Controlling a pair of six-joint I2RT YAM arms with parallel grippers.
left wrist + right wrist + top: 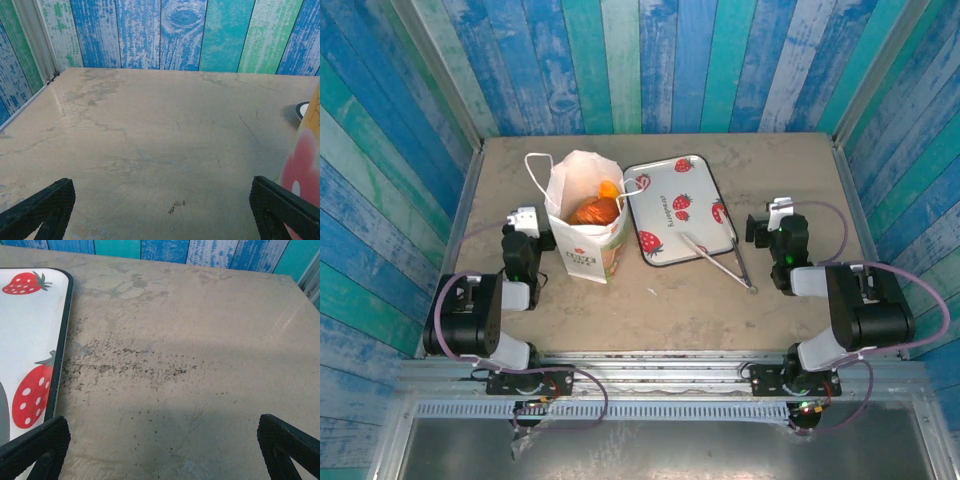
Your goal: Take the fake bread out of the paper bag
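Observation:
The white paper bag [585, 225] stands upright left of the table's middle, its mouth open. Golden-brown and orange fake bread [596, 209] shows inside the mouth. One loop handle [538, 172] sticks out to the back left. My left gripper [525, 225] is raised just left of the bag, open with nothing between its fingers [42, 207]. A flowered side of the bag [305, 165] shows at the right edge of the left wrist view. My right gripper [778, 222] stands open over bare table at the right, its fingers [287, 445] wide apart.
A white strawberry-print tray [705, 170] lies right of the bag; its edge [60, 355] shows at the left of the right wrist view. Metal tongs [720, 262] lie across the tray's near right corner onto the table. Blue plank walls close the back and sides.

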